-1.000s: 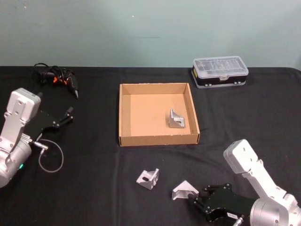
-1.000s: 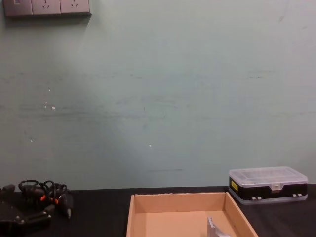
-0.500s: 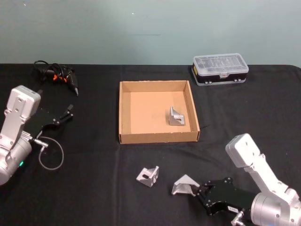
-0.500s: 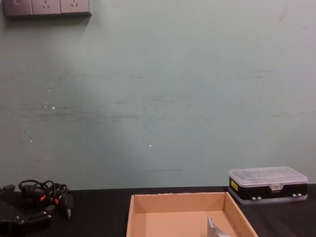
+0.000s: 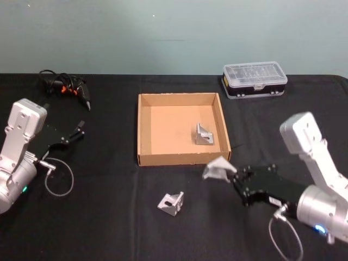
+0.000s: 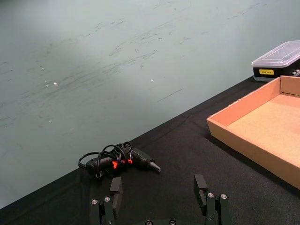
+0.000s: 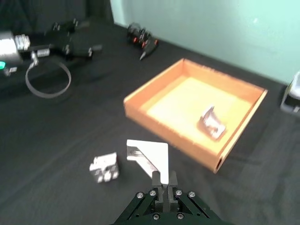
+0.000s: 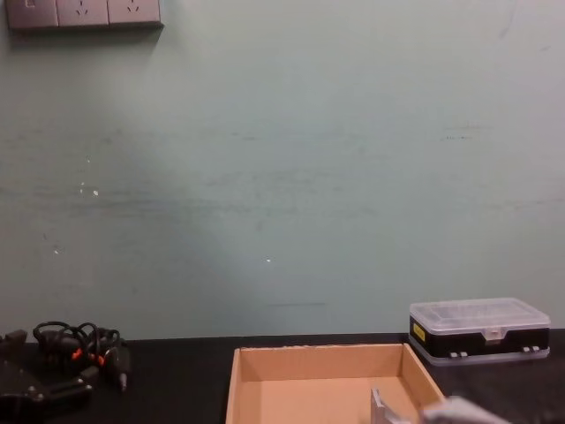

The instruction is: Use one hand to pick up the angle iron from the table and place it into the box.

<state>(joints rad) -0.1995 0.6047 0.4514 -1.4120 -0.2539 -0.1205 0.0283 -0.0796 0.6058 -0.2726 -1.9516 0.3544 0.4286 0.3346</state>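
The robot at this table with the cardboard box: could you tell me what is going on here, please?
The right tool is shut on an angle iron, holding it clear of the table, just before the box's front right corner. A second angle iron already lies inside the box, and a third angle iron lies on the table in front of it. The left tool is parked open at the table's left side.

Silver-grey boxy arms (image 5: 307, 147) carry a black left tool (image 5: 75, 134) and right tool (image 5: 236, 175).
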